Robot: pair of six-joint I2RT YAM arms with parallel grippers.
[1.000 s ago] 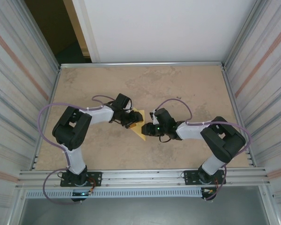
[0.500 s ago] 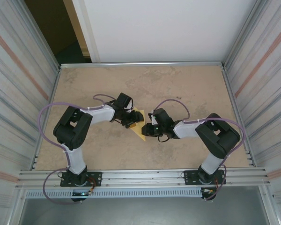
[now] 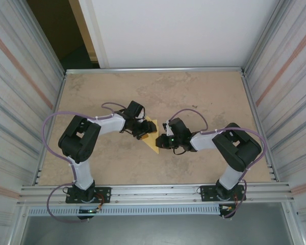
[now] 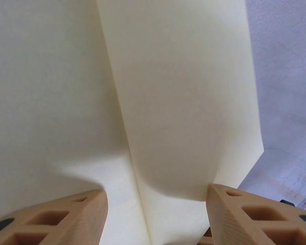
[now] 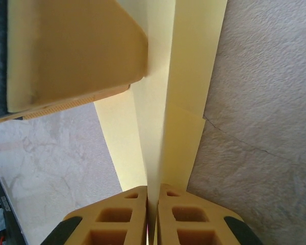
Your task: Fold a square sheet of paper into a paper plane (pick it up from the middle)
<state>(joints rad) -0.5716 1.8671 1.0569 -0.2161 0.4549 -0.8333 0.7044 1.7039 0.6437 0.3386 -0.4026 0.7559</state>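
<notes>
Brown tabletop [image 3: 194, 97] flanked by striped curtains. At its centre lies the paper plane [image 3: 153, 143], a pale-yellow sheet partly folded, with one long flap lying along a centre crease. Left gripper [image 4: 155, 195] — jaws parted, poised over the flap from the left. Right gripper [image 5: 153, 193] — fingers pinched together on the plane's folded edge.
</notes>
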